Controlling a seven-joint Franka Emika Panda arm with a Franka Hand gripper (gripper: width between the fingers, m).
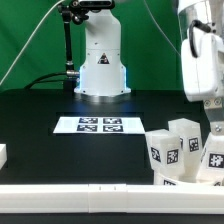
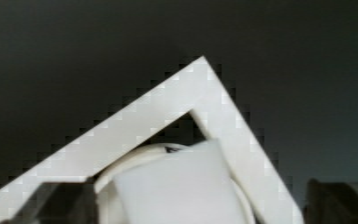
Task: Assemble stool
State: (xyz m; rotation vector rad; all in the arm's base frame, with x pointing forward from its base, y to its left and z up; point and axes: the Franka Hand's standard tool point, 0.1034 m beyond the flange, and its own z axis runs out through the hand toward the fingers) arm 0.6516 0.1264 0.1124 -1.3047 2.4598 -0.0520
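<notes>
Several white stool legs (image 1: 178,150) with black-and-white tags stand bunched together at the exterior view's right, near the front rail. My gripper (image 1: 214,126) hangs right above the rightmost of them. In the wrist view a white stool part (image 2: 179,188) sits between my gripper's (image 2: 190,208) two dark fingers (image 2: 48,203), which stand wide apart with a gap showing beside the part. The gripper is open and grips nothing. The part's lower end is hidden below the picture's edge.
The marker board (image 1: 91,125) lies flat mid-table before the arm's white base (image 1: 101,70). A long white border rail (image 1: 70,192) runs along the front; a pointed white frame (image 2: 158,110) shows behind the part in the wrist view. A small white block (image 1: 3,155) sits at the left edge.
</notes>
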